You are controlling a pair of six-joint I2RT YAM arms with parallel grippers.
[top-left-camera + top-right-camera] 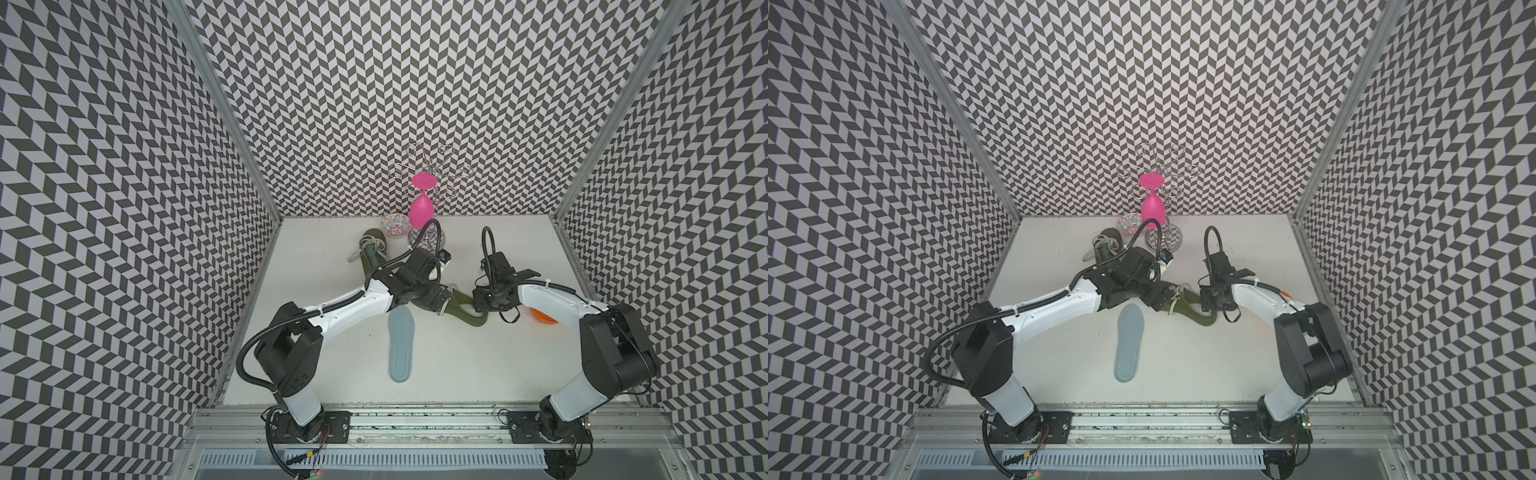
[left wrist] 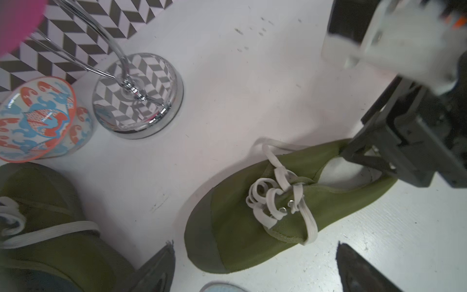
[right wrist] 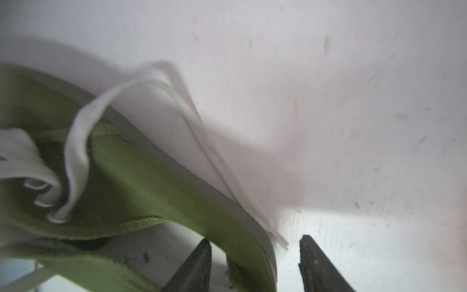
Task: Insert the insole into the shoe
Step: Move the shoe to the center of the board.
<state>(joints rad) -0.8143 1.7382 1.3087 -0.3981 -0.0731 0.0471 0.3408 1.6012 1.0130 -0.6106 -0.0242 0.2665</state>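
An olive green shoe (image 1: 467, 316) with white laces lies on the white table between my two grippers. Its toe (image 2: 240, 227) points toward the left arm. The grey-blue insole (image 1: 401, 347) lies flat on the table in front of it, apart from it, and its tip (image 2: 222, 288) shows in the left wrist view. My left gripper (image 2: 255, 244) hangs wide open over the toe and holds nothing. My right gripper (image 3: 255, 245) is open astride the shoe's heel wall (image 3: 247, 252), one finger (image 3: 202, 255) inside the opening, the other outside.
A second green shoe (image 1: 370, 253) lies at the back left, by a patterned bowl (image 1: 395, 226). A pink glass (image 1: 420, 208) hangs upside down on a chrome rack whose base (image 2: 137, 96) stands behind the left arm. An orange object (image 1: 542, 318) sits under the right arm.
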